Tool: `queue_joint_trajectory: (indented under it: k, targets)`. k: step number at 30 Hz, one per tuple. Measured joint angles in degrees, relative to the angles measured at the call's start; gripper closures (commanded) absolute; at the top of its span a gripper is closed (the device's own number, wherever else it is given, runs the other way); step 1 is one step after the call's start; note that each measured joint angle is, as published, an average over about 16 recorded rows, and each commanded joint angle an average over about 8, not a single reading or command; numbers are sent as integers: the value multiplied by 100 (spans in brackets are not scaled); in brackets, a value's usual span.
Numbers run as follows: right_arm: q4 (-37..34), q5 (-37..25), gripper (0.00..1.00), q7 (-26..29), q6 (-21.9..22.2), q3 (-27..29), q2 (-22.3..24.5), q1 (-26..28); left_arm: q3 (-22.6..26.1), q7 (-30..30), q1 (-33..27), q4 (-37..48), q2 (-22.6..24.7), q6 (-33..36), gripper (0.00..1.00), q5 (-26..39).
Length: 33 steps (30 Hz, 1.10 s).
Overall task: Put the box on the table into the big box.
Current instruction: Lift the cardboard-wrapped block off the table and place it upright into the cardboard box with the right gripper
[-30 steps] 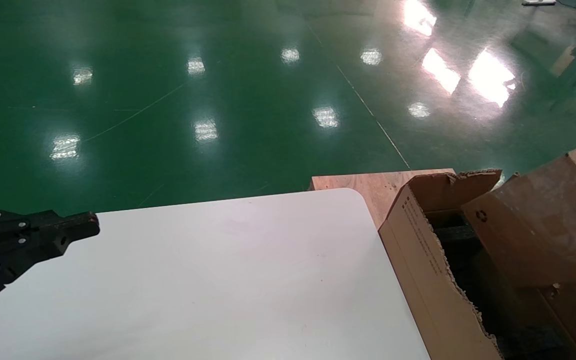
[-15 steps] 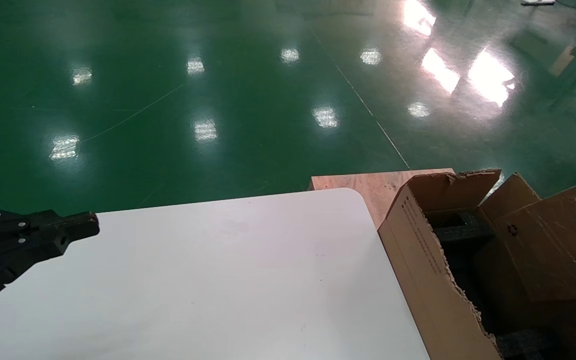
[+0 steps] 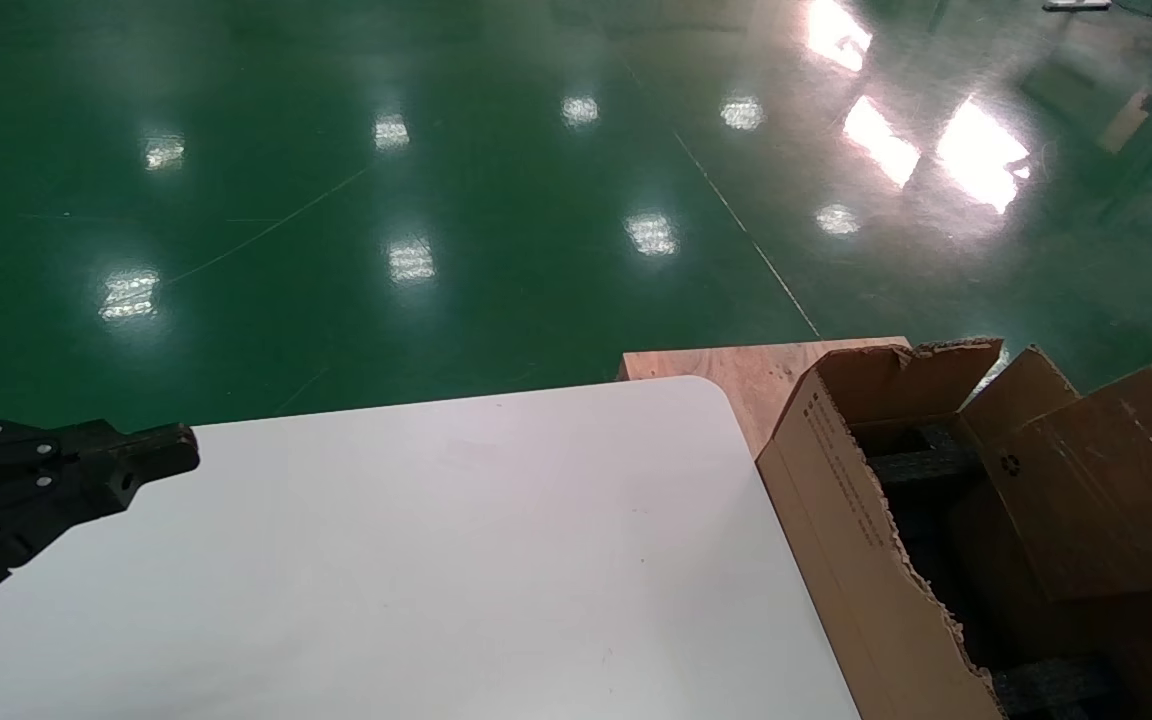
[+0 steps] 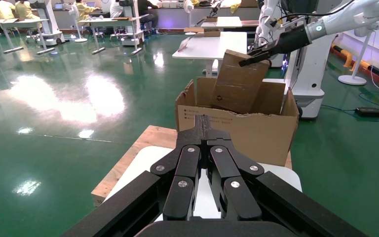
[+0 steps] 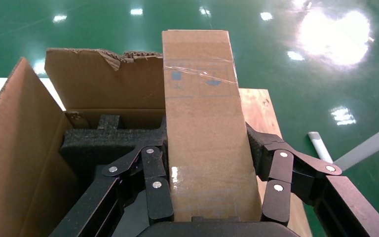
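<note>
Your right gripper (image 5: 208,170) is clamped on the box (image 5: 205,133), holding it tilted over the open big box (image 3: 861,530), which sits just right of the table (image 3: 416,560). Your left gripper (image 4: 206,129) rests closed and empty over the table's far left edge.

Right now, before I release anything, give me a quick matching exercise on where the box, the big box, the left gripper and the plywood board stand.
Things:
1. box
2. big box
3. left gripper
4. plywood board

States:
A. shut, holding nothing, over the table's left edge
B. clamped in the right gripper, tilted over the carton's opening
C. flat under the carton, beyond the table's rounded corner
D. open-topped, torn flap edges, black foam inside

Pairs: 1-B, 2-D, 3-A, 4-C
</note>
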Motion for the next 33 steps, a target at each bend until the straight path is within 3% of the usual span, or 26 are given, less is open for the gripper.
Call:
queue_joint_trajectory:
  k: [13,33]
  targets:
    - [-272,-18,100,-40,84,-440,-229,205,0,0,0,0,0,0,100,0]
    - [167,-358,100,416,678,-362,-171,-351,0,0,0,0,0,0,100,0]
